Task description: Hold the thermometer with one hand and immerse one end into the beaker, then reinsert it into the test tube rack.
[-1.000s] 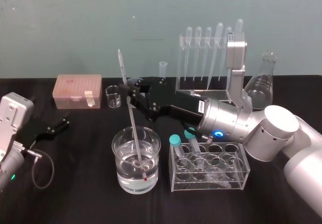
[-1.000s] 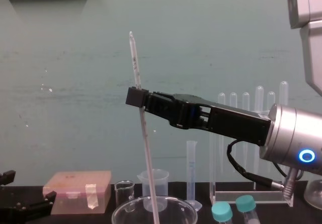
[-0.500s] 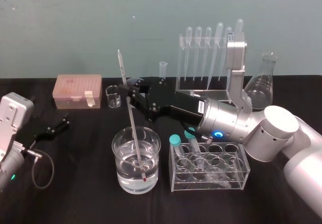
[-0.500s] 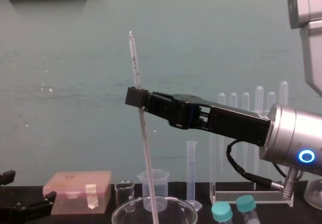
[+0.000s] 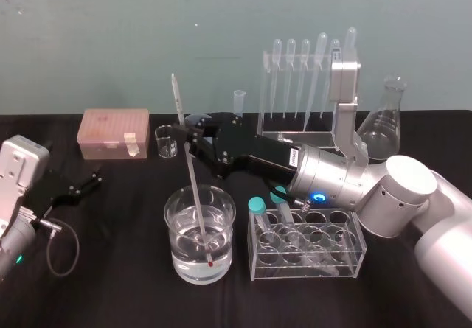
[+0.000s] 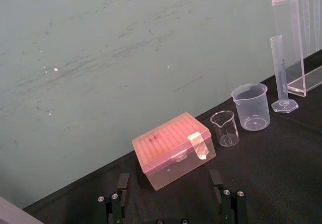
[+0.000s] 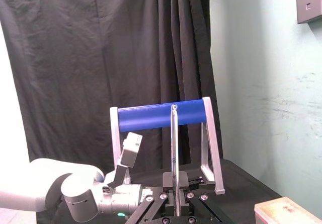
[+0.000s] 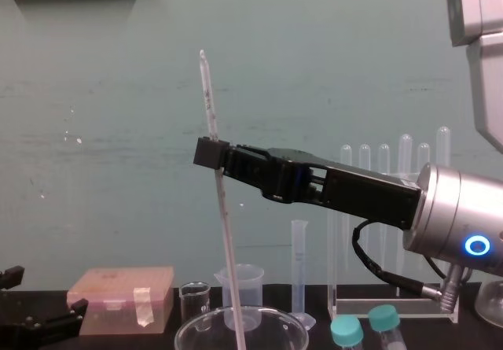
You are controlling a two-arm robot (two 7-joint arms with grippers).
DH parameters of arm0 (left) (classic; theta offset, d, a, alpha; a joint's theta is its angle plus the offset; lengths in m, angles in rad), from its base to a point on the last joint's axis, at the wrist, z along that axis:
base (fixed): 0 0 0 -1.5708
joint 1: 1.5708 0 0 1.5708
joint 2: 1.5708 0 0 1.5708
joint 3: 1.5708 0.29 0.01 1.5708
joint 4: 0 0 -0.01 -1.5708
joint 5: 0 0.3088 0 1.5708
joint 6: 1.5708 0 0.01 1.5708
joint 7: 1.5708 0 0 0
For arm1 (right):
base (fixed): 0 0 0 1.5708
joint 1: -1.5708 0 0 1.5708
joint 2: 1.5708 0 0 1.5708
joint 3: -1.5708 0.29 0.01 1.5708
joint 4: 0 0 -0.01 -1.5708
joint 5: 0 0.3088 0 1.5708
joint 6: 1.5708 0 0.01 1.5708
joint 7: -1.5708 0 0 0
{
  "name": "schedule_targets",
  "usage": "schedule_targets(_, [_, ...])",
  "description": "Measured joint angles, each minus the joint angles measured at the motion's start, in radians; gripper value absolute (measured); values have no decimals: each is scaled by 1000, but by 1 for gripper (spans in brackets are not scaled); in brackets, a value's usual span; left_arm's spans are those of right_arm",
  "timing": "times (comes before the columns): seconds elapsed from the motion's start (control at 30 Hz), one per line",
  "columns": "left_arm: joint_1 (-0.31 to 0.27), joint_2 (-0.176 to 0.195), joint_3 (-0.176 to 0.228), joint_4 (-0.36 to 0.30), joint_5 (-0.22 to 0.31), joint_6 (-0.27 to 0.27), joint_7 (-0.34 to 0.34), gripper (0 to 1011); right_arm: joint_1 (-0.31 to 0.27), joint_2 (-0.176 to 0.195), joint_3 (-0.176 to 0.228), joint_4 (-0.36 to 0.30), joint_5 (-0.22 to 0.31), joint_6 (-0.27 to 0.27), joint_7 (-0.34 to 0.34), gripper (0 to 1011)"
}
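My right gripper (image 5: 189, 138) (image 8: 211, 153) is shut on the thermometer (image 5: 193, 188) (image 8: 223, 240), a long thin glass rod held nearly upright and leaning slightly. Its red-tipped lower end sits in the water of the wide glass beaker (image 5: 171, 225) (image 8: 189, 330) near the table's front. In the right wrist view the thermometer (image 7: 174, 158) rises from between the closed fingers. The tall clear rack (image 5: 295, 131) (image 8: 389, 307) stands at the back right with pipettes hanging in it. My left gripper (image 5: 81, 184) (image 6: 171, 204) rests open at the table's left.
A pink tip box (image 5: 115, 133) and a tiny glass beaker (image 5: 167, 141) sit at the back left. A plastic spouted beaker (image 8: 238, 285) and a graduated cylinder (image 8: 299, 271) stand behind the beaker. A low tube rack (image 5: 307, 245) with teal-capped tubes lies right of the beaker; a conical flask (image 5: 383, 125) stands far right.
The right gripper and the thermometer have edged very slightly to the left; the lower end stays in the water. The left arm has not moved.
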Motion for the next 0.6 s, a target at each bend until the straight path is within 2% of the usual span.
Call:
schedule_targets(0.3, [0, 0, 0, 0, 0, 0, 0, 1008, 4, 1, 6, -8, 8, 3, 0, 57])
schedule_targets(0.53, [0, 0, 0, 0, 0, 0, 0, 1008, 41, 14, 57, -76, 89, 32, 16, 57])
schedule_targets(0.6, [0, 0, 0, 0, 0, 0, 0, 1008, 59, 24, 87, -109, 127, 42, 19, 57])
